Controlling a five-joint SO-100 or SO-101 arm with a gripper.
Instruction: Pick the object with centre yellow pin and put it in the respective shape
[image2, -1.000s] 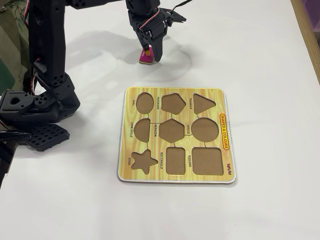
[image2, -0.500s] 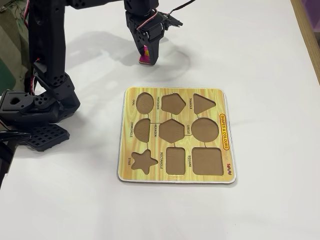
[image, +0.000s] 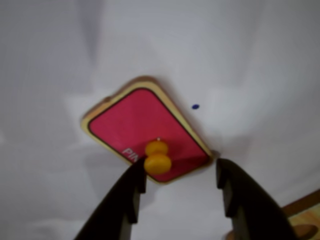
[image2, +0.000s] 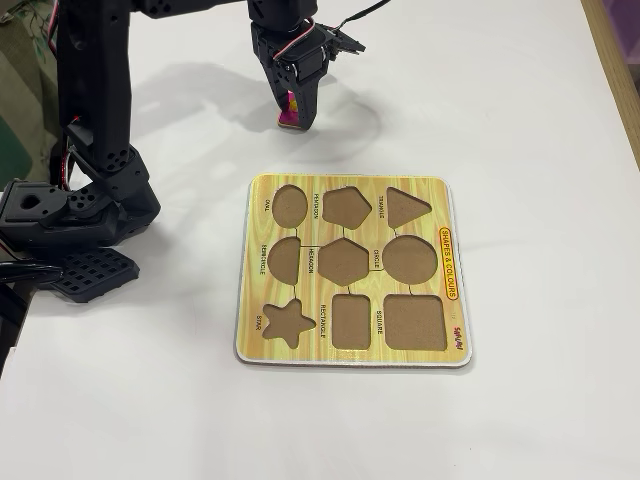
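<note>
Currently, the hand (image: 180, 177) is hanging over the white desk (image2: 520, 120), beyond the far edge of the yellow shape board (image2: 350, 195). Its fingers (image: 127, 195) are standing apart; one is touching the yellow knob (image: 157, 160) of the pink rectangle piece (image: 142, 125), which is sitting tilted between them, well apart from the RECTANGLE cutout (image2: 351, 321).

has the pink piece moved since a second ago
No. In the fixed view the pink piece, lying tilted at the gripper, sits about as far from the yellow board's top edge as before.
</note>
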